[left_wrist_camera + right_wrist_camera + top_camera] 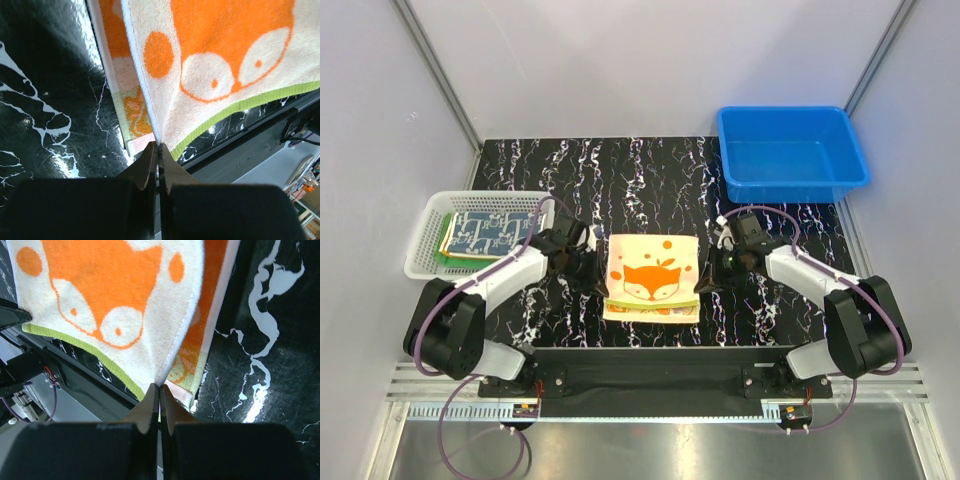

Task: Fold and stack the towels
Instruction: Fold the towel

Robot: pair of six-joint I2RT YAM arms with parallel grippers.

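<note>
Black table (620, 170) with white veins, closed in by pale walls.

From above: fox towel (650, 278) lying in the middle near the front edge, already doubled, with left gripper (592, 268) and right gripper (706, 282) at its two sides. Further left, a white basket (420, 262) holding a navy-and-white patterned towel (485, 232); at the far right, a blue bin (790, 160).

From the left wrist: clenched tight on a near corner of the upper layer, raising it off the layer beneath, probably to finish laying this fold down evenly.

From the right wrist: the same, pinched firmly on the opposite near corner. Held at both corners, most likely, to keep the soft cloth taut and square.
</note>
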